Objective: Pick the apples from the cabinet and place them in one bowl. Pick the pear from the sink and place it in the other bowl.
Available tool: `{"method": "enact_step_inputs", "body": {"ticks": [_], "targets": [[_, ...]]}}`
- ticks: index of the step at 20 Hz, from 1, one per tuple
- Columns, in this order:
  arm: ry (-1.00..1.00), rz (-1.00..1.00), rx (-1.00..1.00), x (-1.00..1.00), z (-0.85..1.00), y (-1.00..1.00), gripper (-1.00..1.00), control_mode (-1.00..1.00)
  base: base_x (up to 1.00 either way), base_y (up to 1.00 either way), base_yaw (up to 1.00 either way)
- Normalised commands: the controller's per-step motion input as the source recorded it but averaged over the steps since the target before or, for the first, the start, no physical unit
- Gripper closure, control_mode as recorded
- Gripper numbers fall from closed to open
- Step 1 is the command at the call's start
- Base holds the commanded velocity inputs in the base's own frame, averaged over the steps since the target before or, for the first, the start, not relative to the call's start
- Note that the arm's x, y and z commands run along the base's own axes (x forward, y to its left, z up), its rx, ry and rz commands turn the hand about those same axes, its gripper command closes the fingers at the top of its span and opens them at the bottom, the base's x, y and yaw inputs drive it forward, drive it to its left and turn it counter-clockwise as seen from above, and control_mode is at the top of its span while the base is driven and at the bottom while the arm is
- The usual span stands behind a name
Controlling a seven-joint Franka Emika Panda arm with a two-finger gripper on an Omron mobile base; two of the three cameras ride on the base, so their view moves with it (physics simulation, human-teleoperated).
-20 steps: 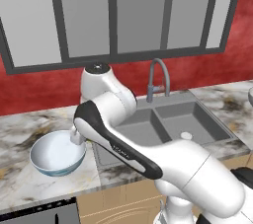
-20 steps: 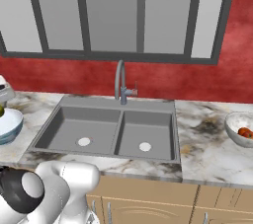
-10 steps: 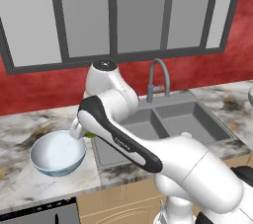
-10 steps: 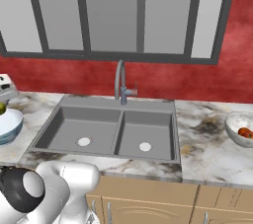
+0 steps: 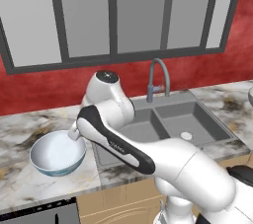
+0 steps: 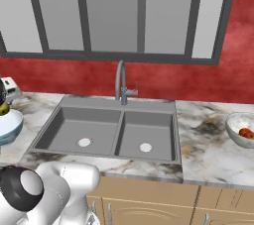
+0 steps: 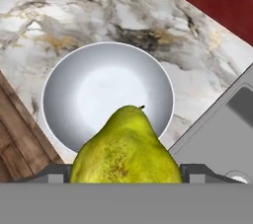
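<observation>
Pear's (image 7: 125, 148) lower half and pincer (image 7: 125, 172) fingertips behind the hand view's bottom band

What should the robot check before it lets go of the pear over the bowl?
1. Pear held in the gripper: ok, it sits between the two dark fingertips.
2. Bowl below the pear: ok, in the hand view the glossy bluish-white bowl lies right past the pear.
3. Bowl empty: ok, its inside looks bare.
4. Bowl stands flat on the counter: ok, beside the sink, not hanging over the edge.
5. Pear low enough to drop gently: cannot tell, the arm hides the gap.
6. Apples already in the other bowl: cannot tell, something red shows at the picture's edge.
</observation>
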Motion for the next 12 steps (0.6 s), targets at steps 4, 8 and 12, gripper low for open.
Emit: {"method": "enact_step_inputs", "body": {"ticks": [4,8,12], "targets": [[0.09,0.04,0.04,0.30,-0.01,0.28,1.00,-1.00,0.00,0.00,0.00],[0.12,0.00,0.00,0.26,-0.02,0.30,1.00,-1.00,0.00,0.00,0.00],[0.03,0.00,-0.06,0.15,-0.03,0.39,1.00,-1.00,0.00,0.00,0.00]]}}
